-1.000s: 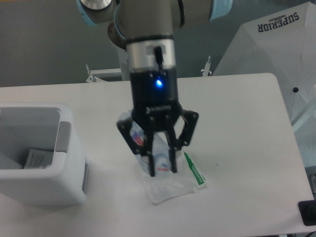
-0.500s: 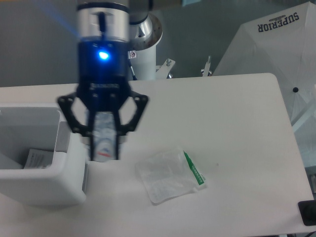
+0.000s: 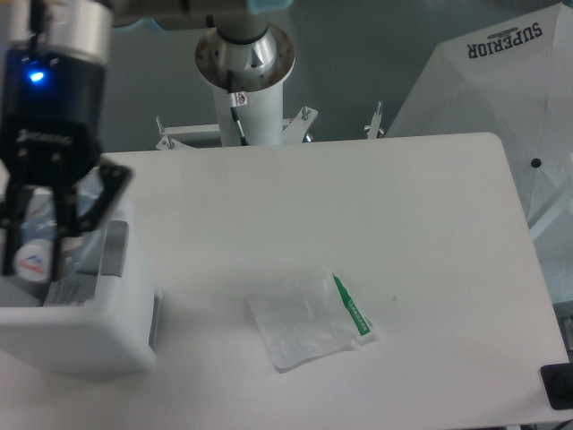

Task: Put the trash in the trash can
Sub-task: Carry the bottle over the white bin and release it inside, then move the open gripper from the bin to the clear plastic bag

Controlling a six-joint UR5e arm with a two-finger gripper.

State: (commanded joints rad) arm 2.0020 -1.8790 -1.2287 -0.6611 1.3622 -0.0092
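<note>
My gripper [image 3: 36, 255] hangs over the white trash can [image 3: 98, 336] at the left edge of the table. Its fingers are shut on the clear plastic bottle [image 3: 34, 240] with the red-blue label, which is held tilted above the bin's opening. The clear plastic bag [image 3: 300, 320] with the green strip [image 3: 352, 306] lies flat on the table, right of the bin and well apart from the gripper.
The arm's base post [image 3: 243, 85] stands at the back of the table. A white folded umbrella [image 3: 492, 98] printed "SUPERIOR" is beyond the right back corner. A dark object [image 3: 560, 385] sits at the lower right edge.
The gripper carried the bottle left, from the table's middle to above the trash can. The bag stayed in place.
</note>
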